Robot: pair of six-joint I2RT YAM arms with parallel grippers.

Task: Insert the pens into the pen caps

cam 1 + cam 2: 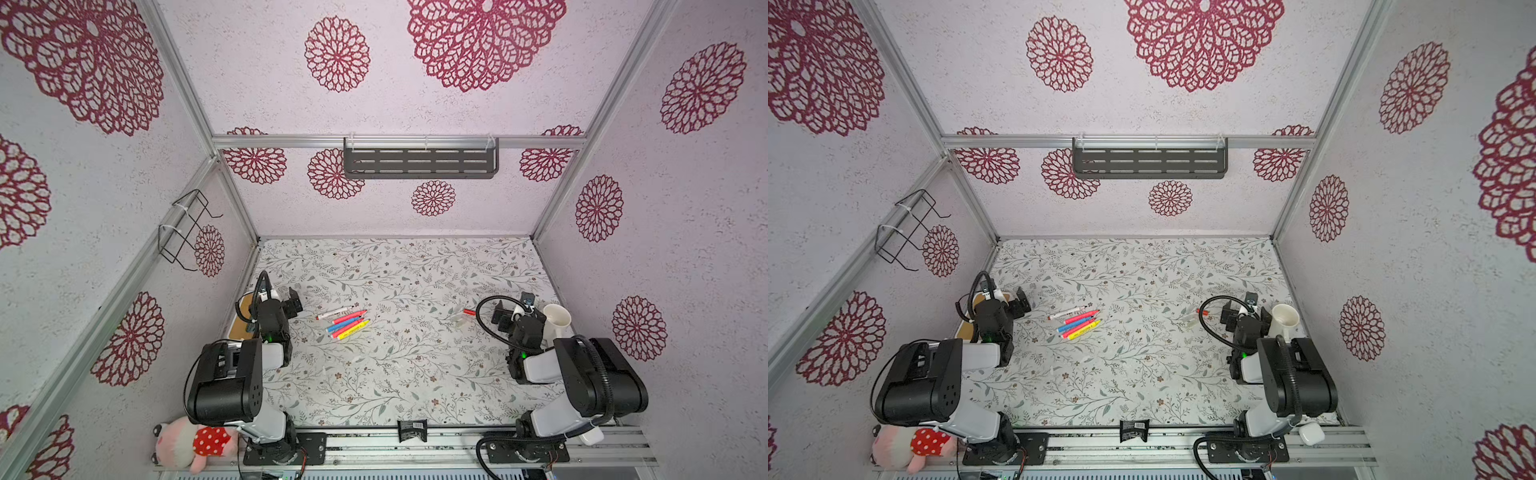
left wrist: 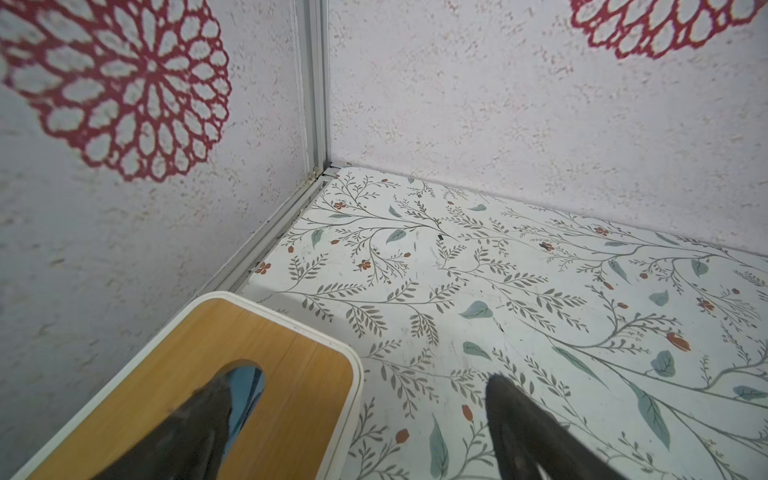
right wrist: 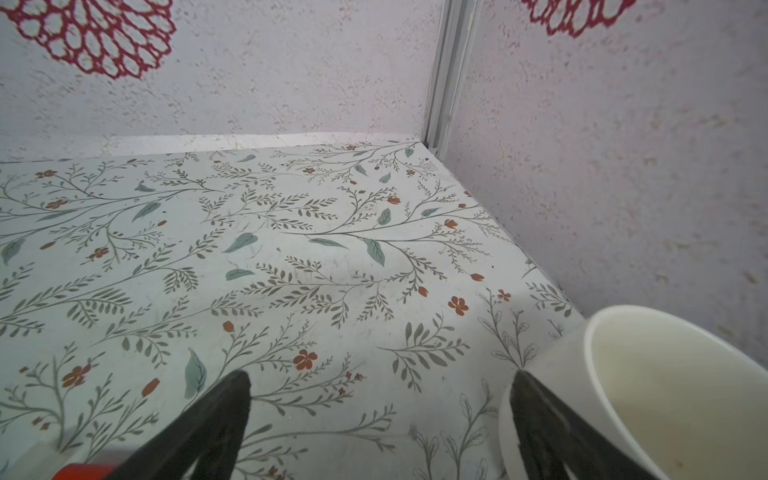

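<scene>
Lying loose left of centre, pens (image 1: 347, 322) are judged light, stiff, slippery, best taken mid-barrel; left gripper (image 2: 361, 382) and right gripper (image 3: 382, 374) are seen spread wide, empty

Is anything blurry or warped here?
In both top views the walls splay outward and the pens look tiny; in the left wrist view the close black fingers are blurred; in the right wrist view, the same, and the mug is soft-edged.
</scene>
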